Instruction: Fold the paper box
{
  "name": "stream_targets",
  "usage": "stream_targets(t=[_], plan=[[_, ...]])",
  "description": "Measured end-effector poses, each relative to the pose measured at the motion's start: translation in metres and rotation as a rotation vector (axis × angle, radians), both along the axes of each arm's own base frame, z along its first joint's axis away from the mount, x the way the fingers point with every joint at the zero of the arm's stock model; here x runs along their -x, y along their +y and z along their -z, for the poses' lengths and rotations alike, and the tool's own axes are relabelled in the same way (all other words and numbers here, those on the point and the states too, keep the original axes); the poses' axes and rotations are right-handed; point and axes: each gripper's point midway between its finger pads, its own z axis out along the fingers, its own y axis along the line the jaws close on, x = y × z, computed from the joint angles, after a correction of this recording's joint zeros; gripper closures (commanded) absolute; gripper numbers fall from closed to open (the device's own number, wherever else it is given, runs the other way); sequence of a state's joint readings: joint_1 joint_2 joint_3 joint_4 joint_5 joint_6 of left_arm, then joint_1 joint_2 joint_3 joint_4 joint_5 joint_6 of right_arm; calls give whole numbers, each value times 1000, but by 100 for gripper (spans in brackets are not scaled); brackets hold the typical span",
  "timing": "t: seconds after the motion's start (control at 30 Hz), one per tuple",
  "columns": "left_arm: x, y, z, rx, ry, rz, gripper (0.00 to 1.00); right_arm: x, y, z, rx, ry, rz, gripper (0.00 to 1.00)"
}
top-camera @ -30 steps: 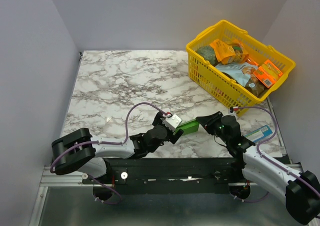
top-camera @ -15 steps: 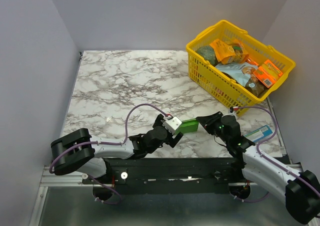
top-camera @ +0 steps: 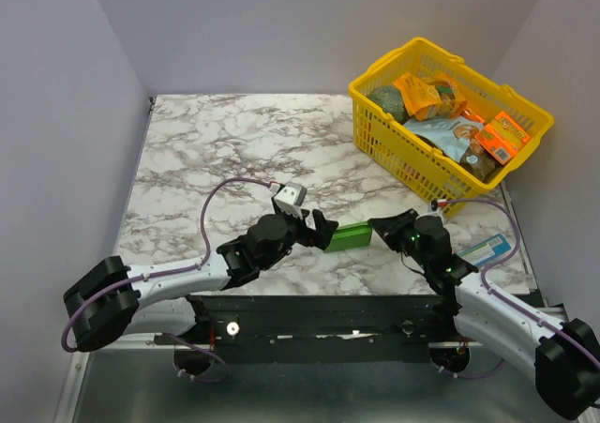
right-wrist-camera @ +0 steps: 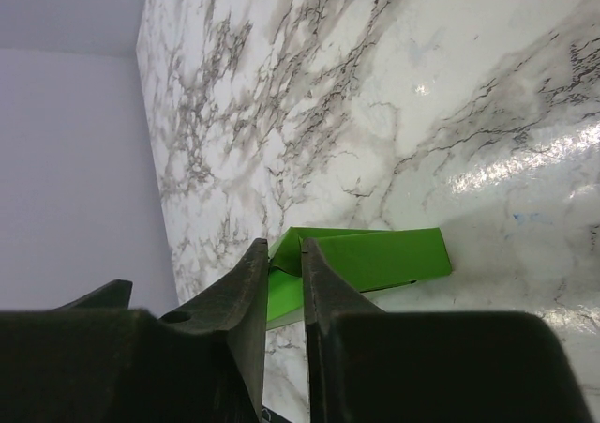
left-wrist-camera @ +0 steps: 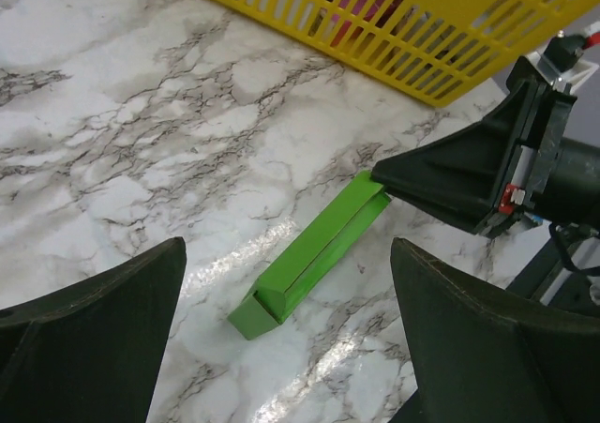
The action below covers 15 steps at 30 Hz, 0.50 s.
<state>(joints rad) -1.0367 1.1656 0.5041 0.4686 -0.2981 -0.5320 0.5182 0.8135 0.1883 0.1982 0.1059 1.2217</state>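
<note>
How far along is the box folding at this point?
Done: the paper box already forms a long tube lying on the marble table. In hand: the right gripper seems to pinch one end; the left gripper hangs open, apart from it. Left: the end facing the left gripper looks open, flap untucked.

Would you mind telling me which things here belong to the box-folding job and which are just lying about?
Part of the job:
- bright green card paper box, lying on the marble table
- left gripper, open beside it
- right gripper, at its other end

Just lying about:
- yellow plastic basket holding food packs
- flat blue-and-white pack at the table's right edge
</note>
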Motion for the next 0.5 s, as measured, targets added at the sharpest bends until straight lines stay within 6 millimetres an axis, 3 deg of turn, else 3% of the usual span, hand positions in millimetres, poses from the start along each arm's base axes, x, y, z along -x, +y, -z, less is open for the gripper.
stream_targets(t=[0.27,0.5], plan=[[-8,5,20,50,149,-33,11,1,1,0,1,-1,-5,97],[-18,7,41,79,260,-59,11,0,2,0,2,-3,-7,97]])
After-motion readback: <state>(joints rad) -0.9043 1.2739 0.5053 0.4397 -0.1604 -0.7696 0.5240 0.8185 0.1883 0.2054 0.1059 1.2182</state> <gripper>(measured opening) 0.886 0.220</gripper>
